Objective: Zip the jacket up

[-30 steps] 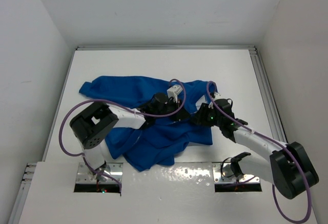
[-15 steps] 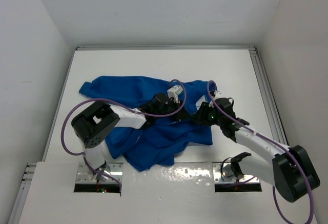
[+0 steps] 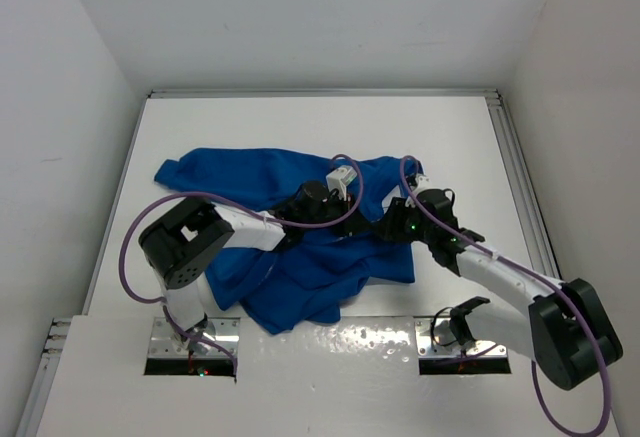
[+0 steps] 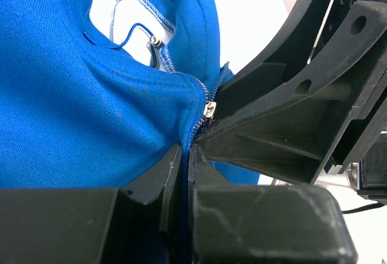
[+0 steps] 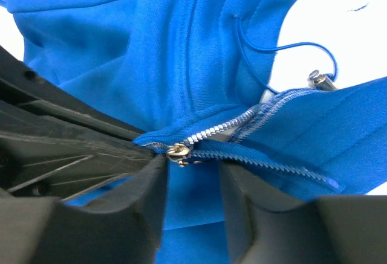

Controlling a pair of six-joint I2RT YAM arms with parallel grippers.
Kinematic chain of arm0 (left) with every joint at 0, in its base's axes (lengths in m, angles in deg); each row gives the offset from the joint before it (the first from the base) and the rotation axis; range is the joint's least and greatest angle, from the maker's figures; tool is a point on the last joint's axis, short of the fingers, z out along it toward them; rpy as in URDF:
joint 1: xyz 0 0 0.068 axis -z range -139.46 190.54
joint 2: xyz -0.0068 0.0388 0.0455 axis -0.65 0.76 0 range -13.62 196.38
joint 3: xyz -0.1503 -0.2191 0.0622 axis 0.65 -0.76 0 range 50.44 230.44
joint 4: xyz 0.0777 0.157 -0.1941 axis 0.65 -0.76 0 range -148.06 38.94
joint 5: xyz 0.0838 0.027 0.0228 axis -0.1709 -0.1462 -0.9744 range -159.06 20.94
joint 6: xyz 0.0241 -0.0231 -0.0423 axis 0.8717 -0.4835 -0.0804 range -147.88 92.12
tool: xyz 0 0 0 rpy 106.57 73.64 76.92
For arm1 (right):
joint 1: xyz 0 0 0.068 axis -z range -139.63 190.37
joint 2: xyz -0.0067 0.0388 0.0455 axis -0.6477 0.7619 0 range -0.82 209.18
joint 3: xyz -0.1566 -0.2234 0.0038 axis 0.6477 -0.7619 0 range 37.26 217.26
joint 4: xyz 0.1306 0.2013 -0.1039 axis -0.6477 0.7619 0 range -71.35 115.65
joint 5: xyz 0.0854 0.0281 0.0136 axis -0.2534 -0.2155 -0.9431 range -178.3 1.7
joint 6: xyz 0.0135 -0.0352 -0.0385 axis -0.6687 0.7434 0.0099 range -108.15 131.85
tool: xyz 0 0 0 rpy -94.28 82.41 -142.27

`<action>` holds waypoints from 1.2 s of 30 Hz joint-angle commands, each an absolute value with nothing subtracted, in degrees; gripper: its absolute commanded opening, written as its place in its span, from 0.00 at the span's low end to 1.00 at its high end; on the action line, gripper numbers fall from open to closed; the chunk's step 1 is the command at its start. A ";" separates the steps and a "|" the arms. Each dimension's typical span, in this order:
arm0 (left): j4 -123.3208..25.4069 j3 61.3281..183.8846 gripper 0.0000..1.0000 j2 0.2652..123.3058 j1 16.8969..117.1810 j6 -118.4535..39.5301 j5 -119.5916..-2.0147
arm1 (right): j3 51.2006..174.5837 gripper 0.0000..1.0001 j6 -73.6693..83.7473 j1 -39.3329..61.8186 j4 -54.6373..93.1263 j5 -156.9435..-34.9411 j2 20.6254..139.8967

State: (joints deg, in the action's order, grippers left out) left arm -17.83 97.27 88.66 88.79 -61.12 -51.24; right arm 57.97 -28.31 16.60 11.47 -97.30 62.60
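The bright blue jacket (image 3: 280,227) lies crumpled mid-table. My left gripper (image 4: 185,152) is shut on the jacket's fabric (image 4: 91,107) along the zipper line, just below the small metal zipper slider (image 4: 209,108). My right gripper (image 5: 192,167) is open, with its fingers on either side of the zipper. The slider (image 5: 177,151) sits at the tip of its left finger (image 5: 145,185). The zipper teeth (image 5: 242,125) part beyond the slider. In the top view the two grippers meet over the jacket's right half, left (image 3: 352,223) and right (image 3: 385,219).
A blue drawstring with a metal tip (image 5: 320,81) loops by the collar, also seen in the left wrist view (image 4: 156,41). The white table (image 3: 300,127) shows around the jacket. Walls close in on three sides. Purple cables arc over both arms.
The right gripper has edged slightly left toward the left gripper. The left arm and the jacket look unchanged.
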 commanded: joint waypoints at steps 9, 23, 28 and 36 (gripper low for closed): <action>-16.52 98.69 0.00 87.54 89.06 -60.75 -45.33 | 61.00 0.21 -23.92 16.38 3.71 -94.45 63.61; -18.53 98.34 0.00 85.61 88.97 -59.18 -48.23 | 58.44 0.00 -25.23 16.38 6.43 -92.79 58.25; -21.79 98.69 0.00 84.03 88.97 -56.89 -52.36 | 60.98 0.00 -23.48 16.46 13.89 -89.10 57.10; -28.99 97.90 0.00 77.09 88.97 -52.67 -66.32 | 67.04 0.00 -22.34 16.37 24.69 -74.27 57.98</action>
State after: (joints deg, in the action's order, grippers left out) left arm -25.04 97.53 81.66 89.12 -55.91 -58.52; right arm 63.34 -24.26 15.68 18.57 -88.09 57.96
